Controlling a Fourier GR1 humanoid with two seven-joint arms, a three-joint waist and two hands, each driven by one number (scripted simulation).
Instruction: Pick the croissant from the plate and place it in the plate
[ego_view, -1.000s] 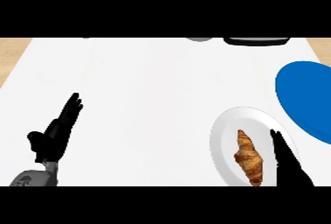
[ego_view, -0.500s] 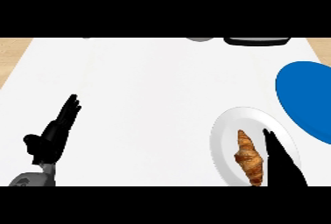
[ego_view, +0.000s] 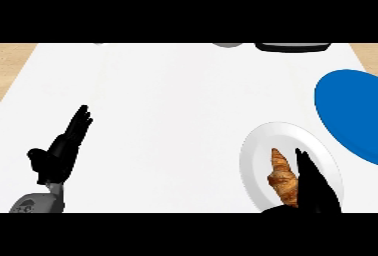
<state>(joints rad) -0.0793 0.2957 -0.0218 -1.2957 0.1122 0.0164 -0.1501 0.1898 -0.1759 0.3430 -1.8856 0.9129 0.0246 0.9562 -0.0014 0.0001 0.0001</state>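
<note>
The task is only starting: the croissant (ego_view: 283, 176) is lying on the white plate (ego_view: 258, 150) near the bench's (ego_view: 177, 100) lower right, not yet lifted, and the blue plate (ego_view: 347, 112), just beside the white one at the right edge, is waiting with nothing on it. Picking up, carrying across and setting down are all left to do. The right hand (ego_view: 314, 187) is reaching over the white plate with its fingers (ego_view: 303, 160) straight and pressed together, lying along the croissant's right side, perhaps touching it, but curling round nothing. The left hand (ego_view: 63, 150) is resting at the lower left, fingers straight and together, holding nothing
</note>
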